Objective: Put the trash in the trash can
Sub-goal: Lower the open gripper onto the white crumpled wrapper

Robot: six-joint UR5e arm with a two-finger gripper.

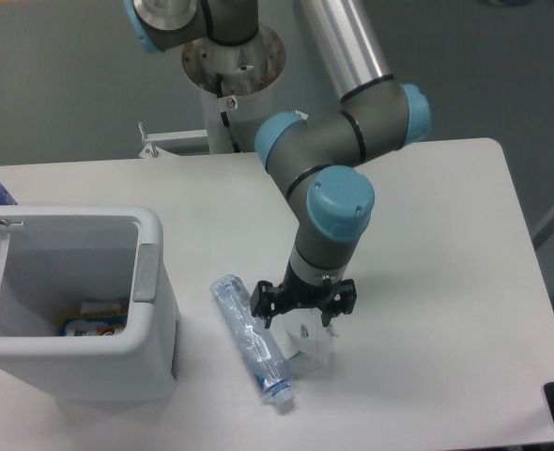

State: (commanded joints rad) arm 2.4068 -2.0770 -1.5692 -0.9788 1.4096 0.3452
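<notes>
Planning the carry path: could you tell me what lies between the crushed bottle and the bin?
Only bare white table between clear crushed plastic bottle and white boxy bin.

A single fixed camera stood high at the table's (pixel 427 188) 6 o'clock edge and looked down and across toward the arm's base (pixel 232 58) at 12 o'clock. It sat near enough that the tabletop filled most of the picture, its left and near edges cut off. The bin (pixel 75 305) lay at 8 o'clock, partly cropped, and the gripper (pixel 302 312) just below centre. Grey floor showed beyond the far edge. No second view shared the scene.
</notes>
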